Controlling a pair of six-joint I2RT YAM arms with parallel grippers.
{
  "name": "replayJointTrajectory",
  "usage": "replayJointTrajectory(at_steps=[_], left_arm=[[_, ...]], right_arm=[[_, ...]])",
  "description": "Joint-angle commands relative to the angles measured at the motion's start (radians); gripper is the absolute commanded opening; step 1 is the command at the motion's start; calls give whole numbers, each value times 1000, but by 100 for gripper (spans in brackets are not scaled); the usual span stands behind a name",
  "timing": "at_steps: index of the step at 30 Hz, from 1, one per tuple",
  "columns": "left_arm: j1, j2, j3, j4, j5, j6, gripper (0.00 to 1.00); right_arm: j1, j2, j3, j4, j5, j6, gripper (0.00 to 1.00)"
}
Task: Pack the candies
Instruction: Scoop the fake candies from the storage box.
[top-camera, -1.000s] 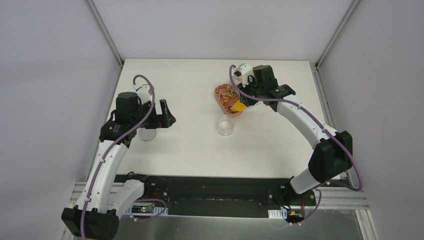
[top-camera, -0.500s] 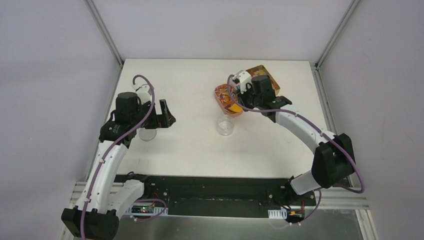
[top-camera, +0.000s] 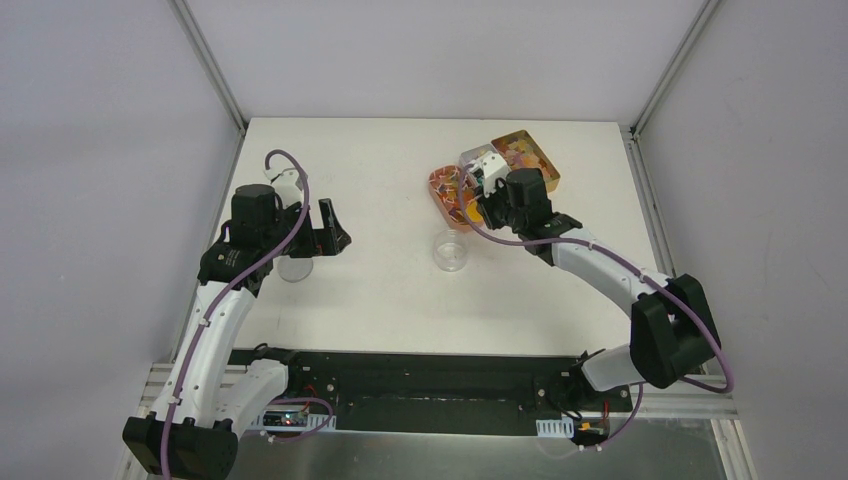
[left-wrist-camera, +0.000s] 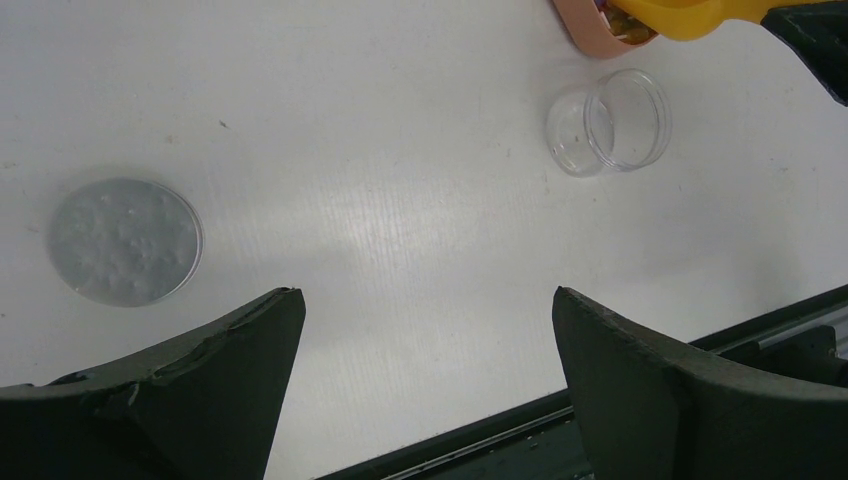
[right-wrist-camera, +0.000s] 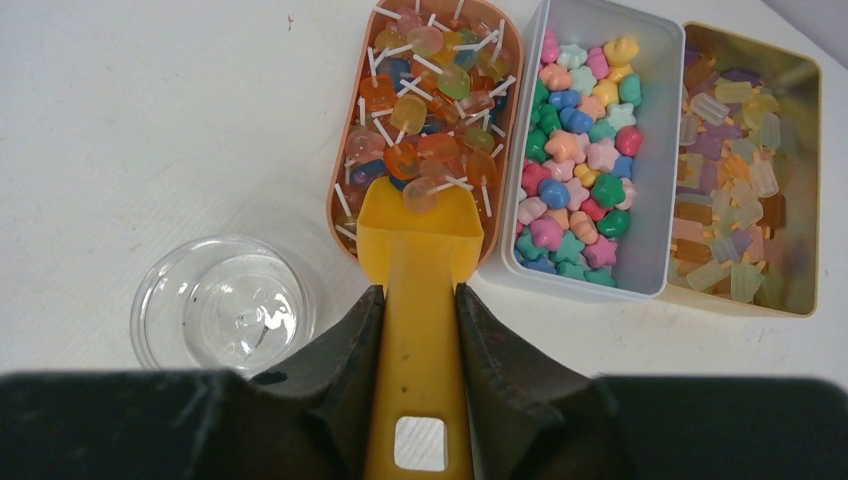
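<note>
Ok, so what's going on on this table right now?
The right pincer is clamped on the handle of a yellow scoop, whose mouth sits at the near end of the orange tray, among the stick candies. A white tray and a tan tray of other sweets lie beside it. A clear jar stands open and empty nearby, its lid lying apart on the table. The left pincer hangs open, holding nothing.

place: robot lab cell | evidence: white table (top-camera: 380, 300) — grey walls (top-camera: 100, 150), aluminium frame posts (top-camera: 207, 60)
</note>
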Motion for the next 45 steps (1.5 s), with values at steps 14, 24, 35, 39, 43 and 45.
replayJointTrajectory(at_steps=[14, 24, 35, 39, 43, 45], left_arm=[[-4, -12, 25, -3, -53, 3, 99], [0, 77, 59, 75, -44, -137, 95], [-23, 674, 321, 456, 157, -412, 59], [-51, 892, 471, 533, 144, -430, 55], [-66, 1103, 656, 577, 148, -454, 44], [-70, 1193, 718, 607, 150, -479, 40]], right_arm=[[1, -17, -172, 275, 88, 48, 0], [6, -23, -192, 303, 87, 23, 0], [5, -12, -123, 180, 87, 14, 0], [5, 2, -60, 81, 63, 32, 0], [5, 1, -53, 76, 52, 23, 0], [6, -2, -47, 68, 68, 11, 0]])
